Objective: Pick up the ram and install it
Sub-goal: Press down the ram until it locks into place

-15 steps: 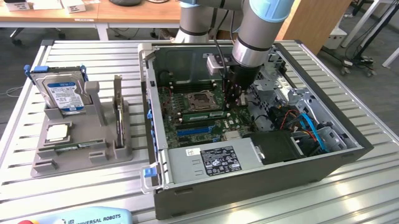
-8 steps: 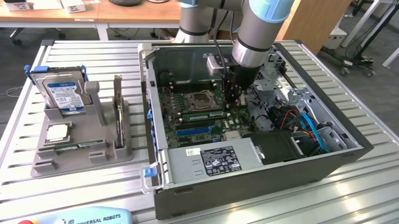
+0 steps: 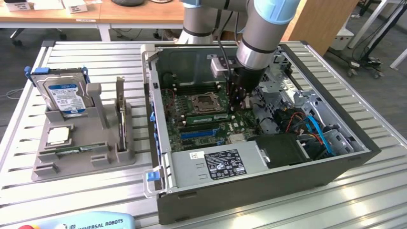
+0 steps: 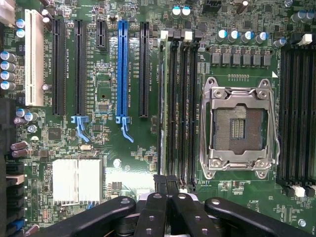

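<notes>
The grey robot arm with a pale blue joint (image 3: 258, 36) reaches down into the open grey metal computer case (image 3: 254, 191), which lies on the slatted metal table (image 3: 381, 191). Its black gripper (image 3: 240, 98) hangs over the green motherboard (image 3: 210, 126), just right of the empty silver processor socket (image 3: 205, 101) in the exterior view. In the wrist view the gripper (image 4: 166, 183) has its fingers pressed together, closed, with nothing visibly held between them. A slim green ram stick (image 4: 162, 98) stands seated in the memory slot directly ahead of the fingertips, beside the socket (image 4: 239, 128). On the exterior view's left, a grey holder (image 3: 83, 152) carries a blue-labelled silver hard drive (image 3: 64, 95), a square silver processor chip (image 3: 57, 136) and another ram stick (image 3: 68, 150).
</notes>
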`<state>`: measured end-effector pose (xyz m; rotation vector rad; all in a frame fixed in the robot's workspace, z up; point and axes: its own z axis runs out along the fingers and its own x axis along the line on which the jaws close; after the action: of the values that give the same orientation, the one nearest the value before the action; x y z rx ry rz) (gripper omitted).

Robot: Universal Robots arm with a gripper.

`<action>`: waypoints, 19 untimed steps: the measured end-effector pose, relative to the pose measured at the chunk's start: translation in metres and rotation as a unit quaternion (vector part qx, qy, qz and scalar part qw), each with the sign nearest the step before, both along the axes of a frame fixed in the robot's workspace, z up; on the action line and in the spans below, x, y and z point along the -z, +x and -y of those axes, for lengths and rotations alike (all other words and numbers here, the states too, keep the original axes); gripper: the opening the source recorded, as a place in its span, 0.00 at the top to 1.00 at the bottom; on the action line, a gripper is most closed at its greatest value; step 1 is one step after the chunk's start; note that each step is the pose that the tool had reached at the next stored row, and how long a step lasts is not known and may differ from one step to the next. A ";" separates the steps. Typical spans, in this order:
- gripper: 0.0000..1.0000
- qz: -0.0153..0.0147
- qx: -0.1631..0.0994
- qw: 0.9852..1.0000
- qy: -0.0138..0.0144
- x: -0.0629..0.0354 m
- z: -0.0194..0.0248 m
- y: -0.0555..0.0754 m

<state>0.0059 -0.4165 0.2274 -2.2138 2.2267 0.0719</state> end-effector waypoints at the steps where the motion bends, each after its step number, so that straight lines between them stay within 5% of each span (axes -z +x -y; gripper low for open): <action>1: 0.90 0.000 0.000 1.000 0.000 0.0000 0.0000 0.000; 19: 0.90 0.000 0.000 1.000 0.000 0.0023 0.0000 0.000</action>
<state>0.0059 -0.4165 0.2251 -2.2139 2.2267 0.0718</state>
